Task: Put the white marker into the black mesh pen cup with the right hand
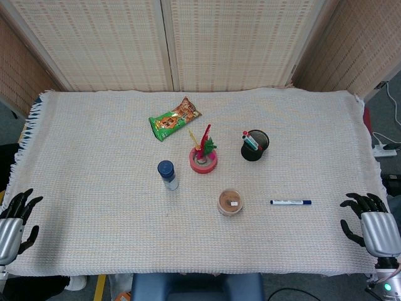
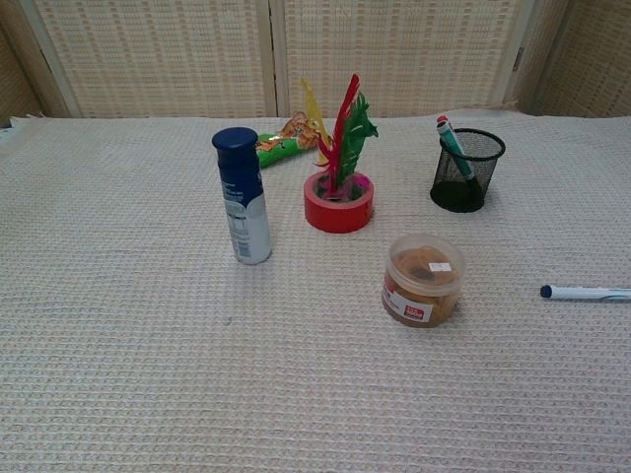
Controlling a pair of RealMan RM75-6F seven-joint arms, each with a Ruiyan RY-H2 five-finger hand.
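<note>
The white marker [image 1: 291, 202] with dark blue ends lies flat on the woven cloth at the right, also seen in the chest view as the marker [image 2: 588, 293] running off the right edge. The black mesh pen cup [image 1: 255, 145] stands upright behind it, holding a green and red pen; the same cup [image 2: 465, 170] shows at the right of the chest view. My right hand [image 1: 371, 227] hovers over the table's front right corner, fingers spread, empty, right of the marker. My left hand [image 1: 14, 221] hovers over the front left corner, fingers apart, holding nothing.
A clear tub with a brown content [image 1: 230, 202] sits left of the marker. A red tape roll with feathers [image 1: 203, 157], a blue-capped white bottle [image 1: 167, 174] and a green snack bag [image 1: 175, 117] stand further left and back. Wicker screens close the back.
</note>
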